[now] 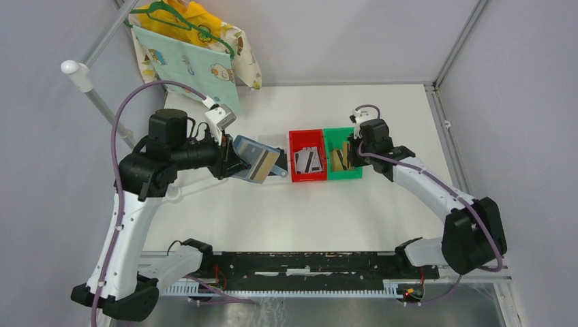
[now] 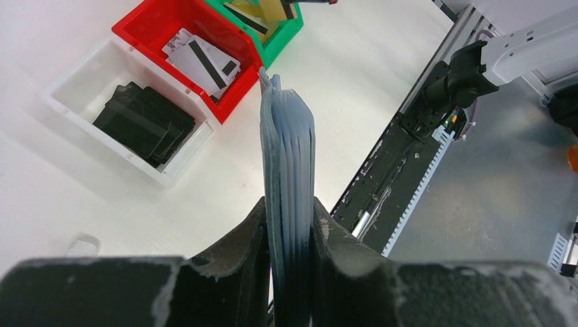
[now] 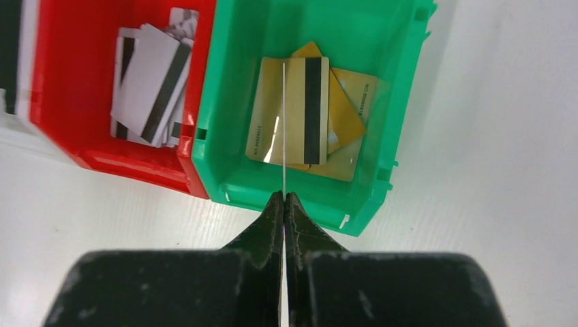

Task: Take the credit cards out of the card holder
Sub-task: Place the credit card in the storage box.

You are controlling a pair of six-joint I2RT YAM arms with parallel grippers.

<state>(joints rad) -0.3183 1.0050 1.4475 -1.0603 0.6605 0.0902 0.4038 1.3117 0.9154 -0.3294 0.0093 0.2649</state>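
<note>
Top external view: my left jaws clamp the card holder (image 1: pixel 255 161) in the air, and my right jaws pinch an edge-on card (image 3: pixel 283 116) over the green bin (image 1: pixel 343 176).

My left jaws are clenched on the slate-blue card holder. It hangs above the bench (image 1: pixel 225 218) at 9 o'clock of the red bin (image 1: pixel 307 177), closed, with a gold card showing through its face. In the left wrist view it stands edge-on in my grip. My right jaws are closed tight on the edge-on card, held upright above the green bin, which touches the red bin at its 3 o'clock. Gold cards (image 3: pixel 296 102) lie loose in the green bin and white-grey cards (image 1: pixel 309 160) with dark stripes in the red bin. Black cards (image 2: pixel 143 122) lie in the white bin (image 2: pixel 75 85), which in the left wrist view is just beside the red bin at its 8 o'clock.
</note>
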